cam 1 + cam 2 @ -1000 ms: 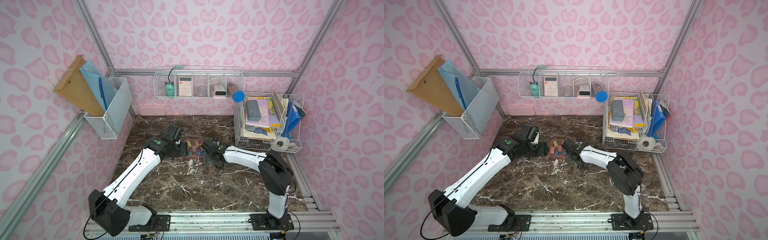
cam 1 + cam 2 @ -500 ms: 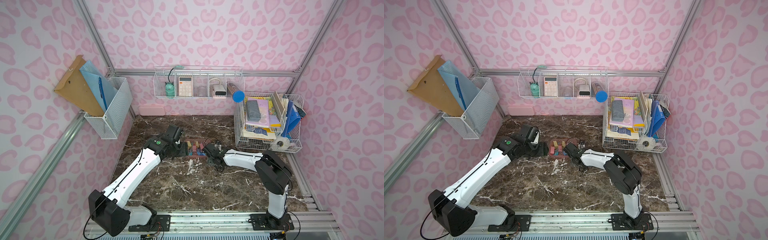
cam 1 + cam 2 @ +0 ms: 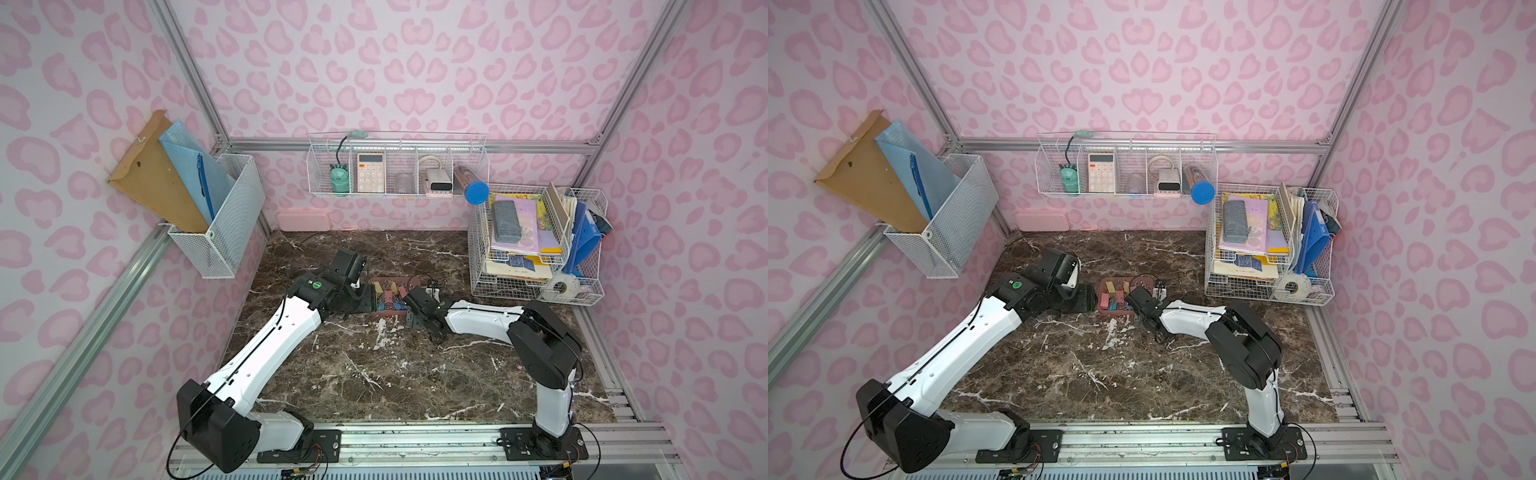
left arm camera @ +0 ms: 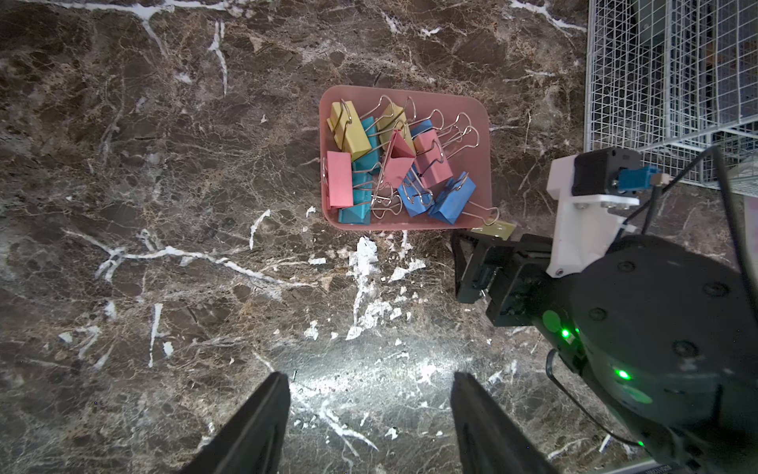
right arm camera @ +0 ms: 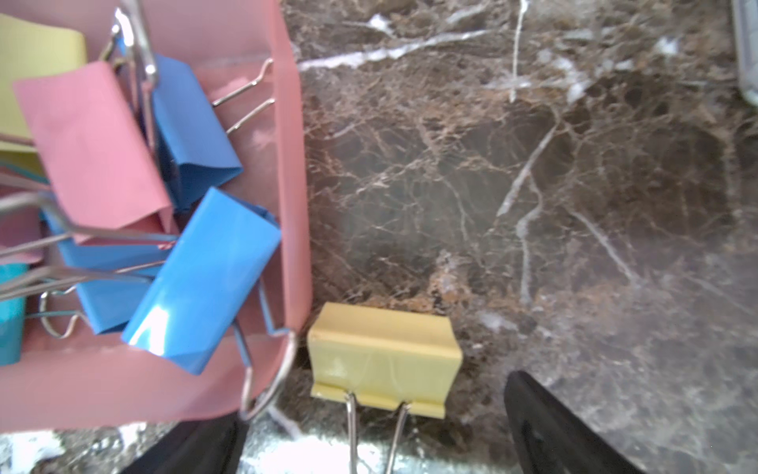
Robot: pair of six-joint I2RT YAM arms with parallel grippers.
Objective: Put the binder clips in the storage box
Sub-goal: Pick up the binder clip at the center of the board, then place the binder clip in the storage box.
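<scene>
The storage box (image 4: 484,135) is a shallow dusty-pink tray on the marble top, also visible in both top views (image 3: 376,280) (image 3: 1104,309). Several binder clips (image 4: 393,164) in yellow, pink, teal and blue are piled inside it. One yellow clip (image 5: 383,361) (image 4: 494,227) lies on the table just outside the box's corner. My right gripper (image 5: 375,443) (image 3: 413,311) is open, and that clip's wire handles run between its fingers, which do not touch it. My left gripper (image 4: 371,410) (image 3: 363,301) is open over bare marble beside the box, holding nothing.
A white wire rack (image 3: 536,249) full of papers and folders stands at the right, close behind the right arm (image 3: 478,318). Its mesh shows in the left wrist view (image 4: 672,82). A pale pink closed case (image 3: 303,219) sits by the back wall. Wire baskets hang on the walls.
My right gripper stayed wide open and lowered slightly toward the table. The left arm has not moved.
</scene>
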